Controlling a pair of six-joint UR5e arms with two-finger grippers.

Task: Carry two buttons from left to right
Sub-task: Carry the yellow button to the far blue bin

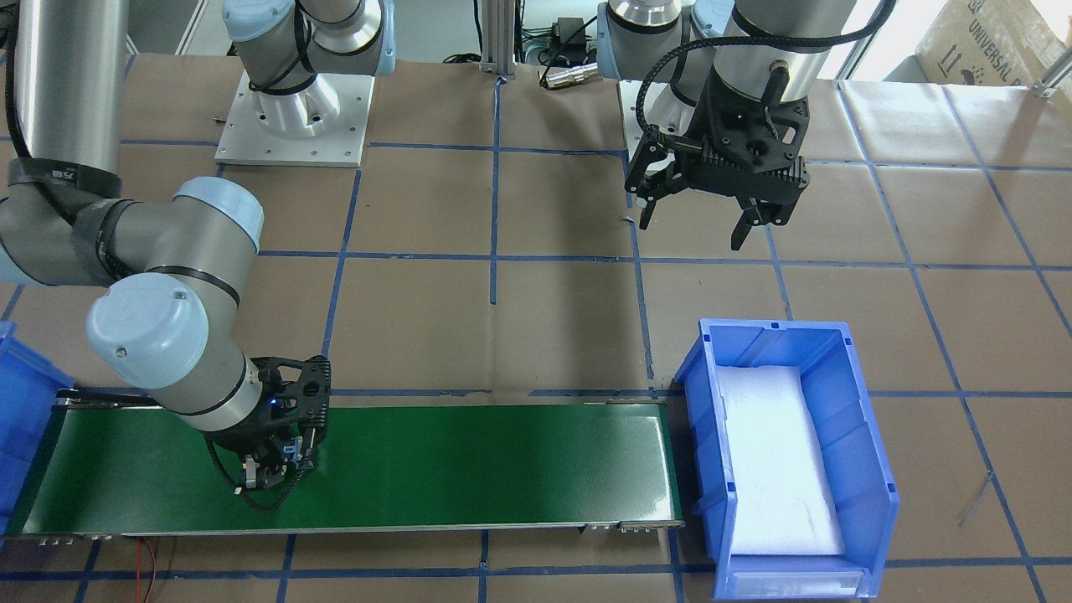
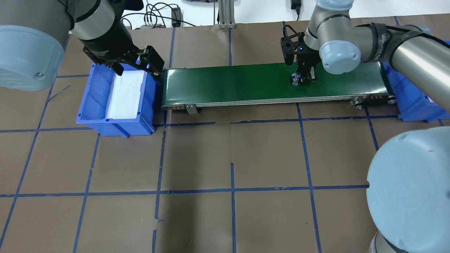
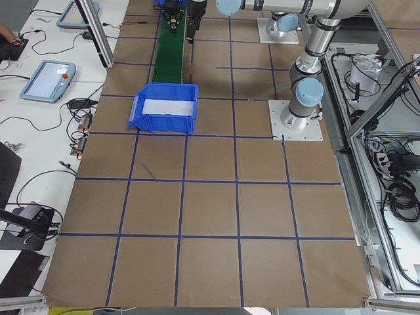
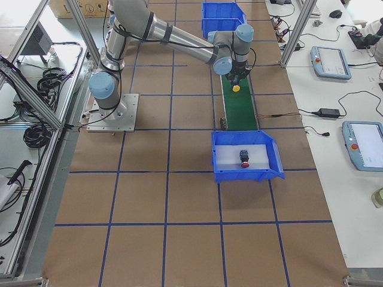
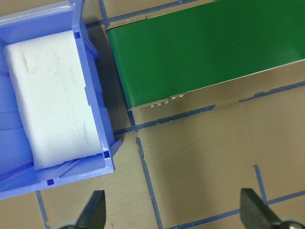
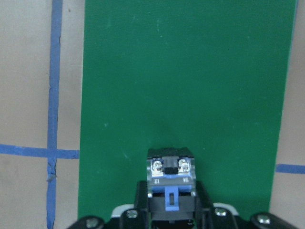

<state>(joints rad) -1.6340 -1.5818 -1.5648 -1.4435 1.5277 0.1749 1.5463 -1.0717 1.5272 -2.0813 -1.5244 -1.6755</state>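
Note:
My right gripper (image 1: pixel 272 473) (image 2: pixel 302 78) is shut on a button low over the green conveyor belt (image 1: pixel 469 469) (image 2: pixel 239 82). The right wrist view shows the button's black-grey rear body (image 6: pixel 170 183) with two screws between the fingers. The exterior right view shows its yellow cap (image 4: pixel 236 88). The exterior right view shows a red-capped button (image 4: pixel 244 159) on white foam in a blue bin (image 4: pixel 263 170). The other views show only bare foam in the bin (image 1: pixel 871 435) (image 2: pixel 91 105) (image 5: pixel 90 57). My left gripper (image 1: pixel 693 230) (image 2: pixel 137 68) (image 5: pixel 174 214) is open and empty beside that bin.
The foam-lined bin stands at the belt's end on my left. Another blue bin stands at the belt's other end. Brown paper with blue tape lines covers the table (image 2: pixel 232 147). Both arm bases stand at the back.

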